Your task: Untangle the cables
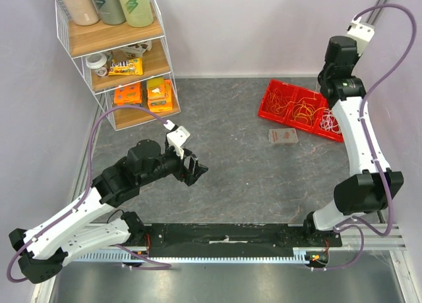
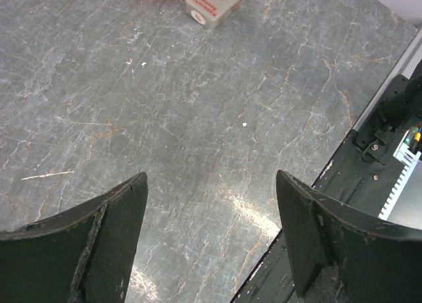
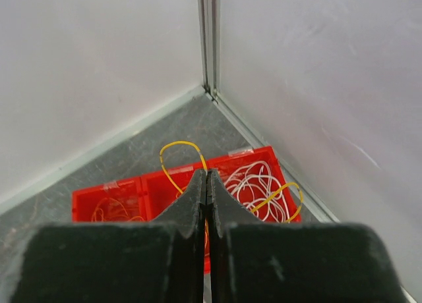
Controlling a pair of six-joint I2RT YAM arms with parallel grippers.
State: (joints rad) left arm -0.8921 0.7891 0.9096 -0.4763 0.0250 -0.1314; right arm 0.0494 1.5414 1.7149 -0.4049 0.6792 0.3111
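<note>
Cables in red bin at counter 1 o'clock: orange/yellow in left and middle cells, white plus a yellow in right. Right pincer above bin, clamped tight; yellow loop meets its tips, gripped or not can't tell. Left pincer spread wide, holding nothing, over counter. Small box at bin's 7 o'clock.

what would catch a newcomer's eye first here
The red tray at the far right, its bins full of orange, yellow and white cables, with the shut right gripper above it. Next, the wire shelf of bottles and snacks at the far left, and the left gripper open over bare table.
</note>
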